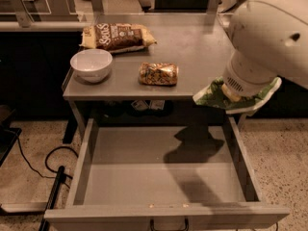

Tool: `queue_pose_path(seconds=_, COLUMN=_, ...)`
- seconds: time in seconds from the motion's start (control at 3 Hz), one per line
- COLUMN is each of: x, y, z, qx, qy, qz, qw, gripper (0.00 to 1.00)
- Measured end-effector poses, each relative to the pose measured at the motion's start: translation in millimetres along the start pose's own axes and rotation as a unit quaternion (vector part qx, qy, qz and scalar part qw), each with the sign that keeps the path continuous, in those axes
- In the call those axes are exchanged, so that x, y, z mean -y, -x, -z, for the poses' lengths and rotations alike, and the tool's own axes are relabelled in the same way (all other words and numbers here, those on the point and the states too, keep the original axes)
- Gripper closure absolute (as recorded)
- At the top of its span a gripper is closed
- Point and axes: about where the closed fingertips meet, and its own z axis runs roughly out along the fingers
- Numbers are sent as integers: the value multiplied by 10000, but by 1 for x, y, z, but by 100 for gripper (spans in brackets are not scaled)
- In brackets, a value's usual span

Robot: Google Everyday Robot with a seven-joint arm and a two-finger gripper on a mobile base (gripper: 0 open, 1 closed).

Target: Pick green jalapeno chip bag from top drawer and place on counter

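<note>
green jalapeno chip bag [213, 96] — 1, in hand [231, 92] at counter [202, 47] rt edge

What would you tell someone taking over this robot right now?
The claw is hidden beneath the arm's white wrist, at the front right corner of the counter, above the right side of the open top drawer.
The green jalapeno chip bag sticks out from under that wrist, clear of the drawer floor.
Done: bag is out of the drawer.
Left: carry it over the counter, probably right of the golden packet, and release.
</note>
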Motion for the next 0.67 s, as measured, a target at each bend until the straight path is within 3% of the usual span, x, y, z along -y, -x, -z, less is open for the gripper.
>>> queue_pose_path(seconds=0.67, x=42, y=76, z=-27, qx=198, qy=-92, qz=-217, qw=9995, gripper=100)
